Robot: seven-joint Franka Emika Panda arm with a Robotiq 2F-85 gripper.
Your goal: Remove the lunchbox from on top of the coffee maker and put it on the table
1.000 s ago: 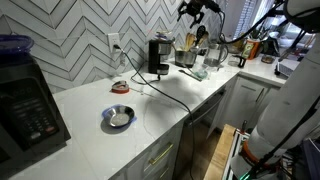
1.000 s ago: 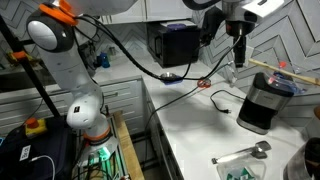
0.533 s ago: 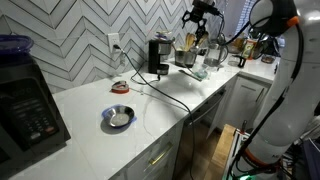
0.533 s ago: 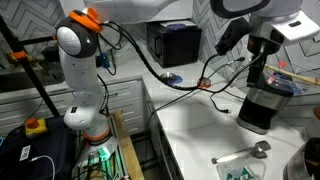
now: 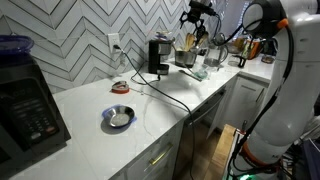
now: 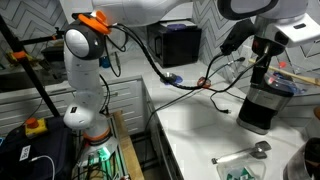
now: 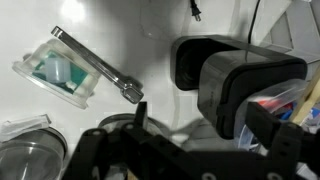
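Note:
The small black coffee maker (image 6: 260,108) stands on the white table (image 6: 200,130), with its black cord trailing across the top. A clear lunchbox (image 6: 284,84) with red and blue contents lies on top of it. My gripper (image 6: 263,62) hangs open and empty just above the lunchbox, apart from it. In the wrist view the coffee maker (image 7: 232,78) and the lunchbox (image 7: 284,104) lie between and beyond my spread fingers (image 7: 205,128). In an exterior view the coffee maker (image 5: 158,56) sits by the tiled wall, with my gripper (image 5: 196,14) high above.
A black microwave (image 5: 28,112) stands at one end of the counter. A metal bowl (image 5: 118,118) and a red item (image 5: 120,87) lie mid-counter. A clear container with teal contents (image 7: 58,72) and a metal scoop (image 7: 100,68) lie near the coffee maker. Jars crowd the far end (image 5: 200,55).
My arm has shifted slightly and come down a little. The gripper still hangs over the coffee maker and lunchbox. Nothing on the table has moved.

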